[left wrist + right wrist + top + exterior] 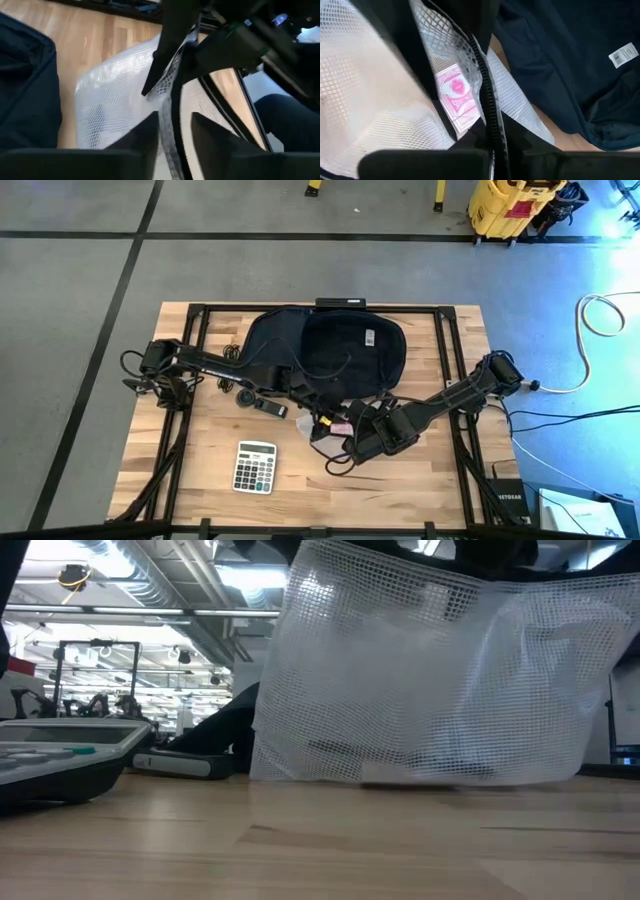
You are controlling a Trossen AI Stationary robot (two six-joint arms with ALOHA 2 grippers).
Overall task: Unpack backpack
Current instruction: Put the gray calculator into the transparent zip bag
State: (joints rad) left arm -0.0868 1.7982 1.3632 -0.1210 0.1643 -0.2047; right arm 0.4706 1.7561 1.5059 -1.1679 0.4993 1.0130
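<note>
Your backpack point(325, 345) lies on the worktop point(200, 470) just behind both grippers. Your right gripper point(492, 131) is clamped on the mesh pouch's point(430, 680) zipper edge. I cannot tell about your left gripper point(175, 125).

The backpack point(325, 345) lies at the table's point(200, 480) twelve o'clock side. Just in front of it, near the centre, is a mesh pouch point(335, 435) with a pack of cards point(460, 97) inside, both grippers meeting over it. A calculator point(255, 467) lies toward seven o'clock, apart from the pouch.
</note>
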